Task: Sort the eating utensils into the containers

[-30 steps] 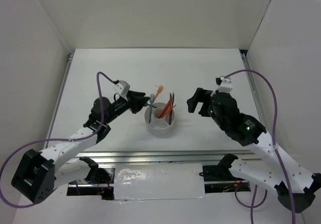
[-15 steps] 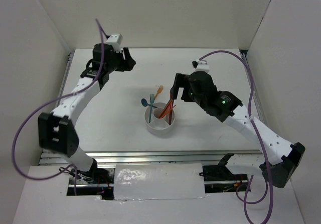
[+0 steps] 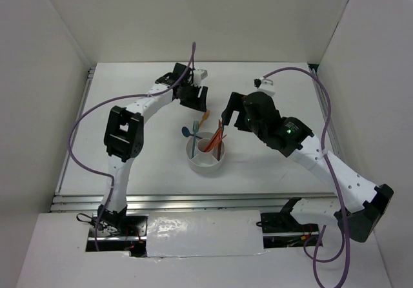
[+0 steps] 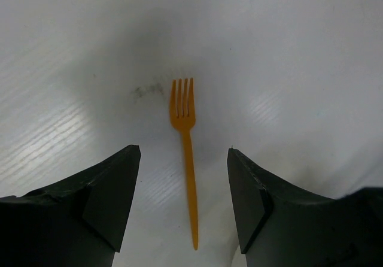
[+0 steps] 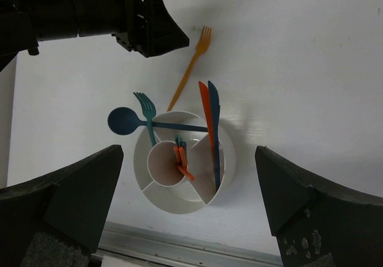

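- Left gripper (image 4: 183, 151), jaws apart, empty, over thin orange plastic fork (image 4: 182, 105) lying on table (image 4: 299, 69).
- Right gripper (image 5: 189, 150), jaws apart, above round white plastic holder (image 5: 225, 159).

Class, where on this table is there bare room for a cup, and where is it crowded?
Bare: between the holder and the near table edge; also the far left corner. Crowded: behind the holder, with orange fork, left claw and right claw.
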You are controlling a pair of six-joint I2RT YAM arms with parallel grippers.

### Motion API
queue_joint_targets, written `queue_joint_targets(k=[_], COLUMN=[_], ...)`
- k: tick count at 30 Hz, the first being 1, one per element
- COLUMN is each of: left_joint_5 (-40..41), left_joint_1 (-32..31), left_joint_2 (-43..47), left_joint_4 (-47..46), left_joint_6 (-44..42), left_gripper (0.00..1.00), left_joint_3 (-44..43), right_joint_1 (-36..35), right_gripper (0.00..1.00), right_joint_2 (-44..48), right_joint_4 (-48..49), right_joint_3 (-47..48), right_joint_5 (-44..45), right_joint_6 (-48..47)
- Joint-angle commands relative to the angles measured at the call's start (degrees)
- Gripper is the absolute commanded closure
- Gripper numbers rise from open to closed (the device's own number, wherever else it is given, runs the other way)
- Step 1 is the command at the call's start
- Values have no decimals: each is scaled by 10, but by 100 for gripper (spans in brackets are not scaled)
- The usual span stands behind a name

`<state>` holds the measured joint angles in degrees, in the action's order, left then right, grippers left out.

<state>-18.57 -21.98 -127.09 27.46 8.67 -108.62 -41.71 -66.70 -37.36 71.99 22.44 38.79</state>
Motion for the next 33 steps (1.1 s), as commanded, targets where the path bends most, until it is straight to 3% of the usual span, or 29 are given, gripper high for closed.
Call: queue_joint_targets(k=[1,8,18,21,28,33], left_joint_5=[-17,-18,20,47,133,155], left_joint_1=[-5,-18,-54,-54,-47,-19], left_joint_2=[-19,-9,-44,-41,-40,-32], left_joint_4=[60,84,123,102,73,62], left_joint_6=[-42,-59,-59,-36,-3,11], left_gripper=[27,24,24,29,62,74], left_joint_3=[-33,17,9,26,60,71], right_joint_1=[6,14,25,25,28,29], right_gripper=[0,0,0,0,0,0], right_joint_2=[-11,-34,-8,-2,0,13], right_joint_4=[-32,-47,-32,-26,-32,-31], right_joint_3=[10,37,26,19,23,16], right_joint_5=[23,31,11,3,5,9], right_joint_6=[19,9,-6,-4,-4,-6])
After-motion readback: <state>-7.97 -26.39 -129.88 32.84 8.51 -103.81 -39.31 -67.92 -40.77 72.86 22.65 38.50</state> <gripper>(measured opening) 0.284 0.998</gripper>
